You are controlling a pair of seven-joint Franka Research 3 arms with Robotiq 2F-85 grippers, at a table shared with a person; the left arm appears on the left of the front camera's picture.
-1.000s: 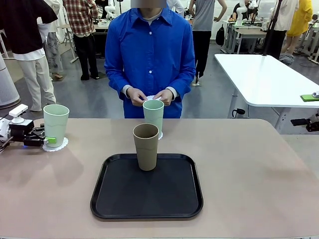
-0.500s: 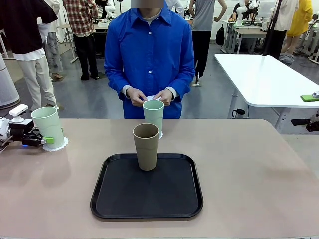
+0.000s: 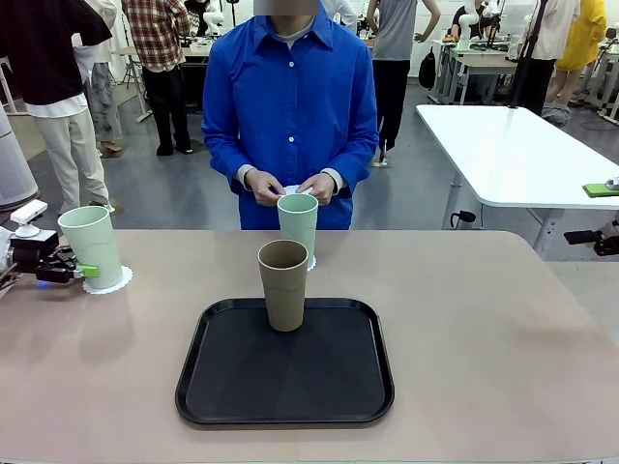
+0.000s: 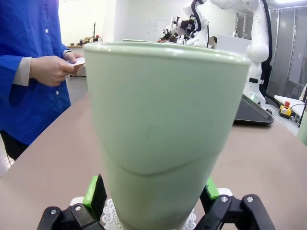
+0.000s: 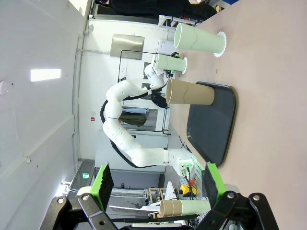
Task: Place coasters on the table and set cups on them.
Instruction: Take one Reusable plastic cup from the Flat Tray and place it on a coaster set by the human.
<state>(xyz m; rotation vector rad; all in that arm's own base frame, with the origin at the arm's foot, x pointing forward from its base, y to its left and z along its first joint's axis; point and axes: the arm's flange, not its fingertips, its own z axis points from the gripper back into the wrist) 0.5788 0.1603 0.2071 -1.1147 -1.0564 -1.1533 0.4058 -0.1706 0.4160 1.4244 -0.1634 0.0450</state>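
Three cups stand in the front view. The left cup (image 3: 90,246), mint, leans toward the table's left edge with its base on a coaster (image 3: 114,281). The left gripper (image 3: 87,272) is at its foot. One green pad shows, the other finger is hidden behind the cup, and the arm is cut off by the picture's edge. The middle cup (image 3: 298,220), also mint, stands upright near the far edge of the table (image 3: 484,319). The brown cup (image 3: 282,285) in front hides its base, so just a sliver of a second coaster (image 3: 311,263) shows. The brown cup stands on a black tray (image 3: 290,387). A person (image 3: 290,97) in a blue shirt holds a small white piece (image 3: 290,188) in both hands, and the fingers cover most of it.

From the left wrist, the left cup looms so close that its base is cut off at the bottom edge. Green pads press its lower wall on either side, gripping it, and lace peeks out beneath.

The right wrist view is rolled, so the cups lie sideways. The right gripper (image 5: 158,184) has its fingers spread wide with nothing between them. Beyond are the brown cup on the tray, the middle cup with more of its coaster showing, and the left cup, small and far off.
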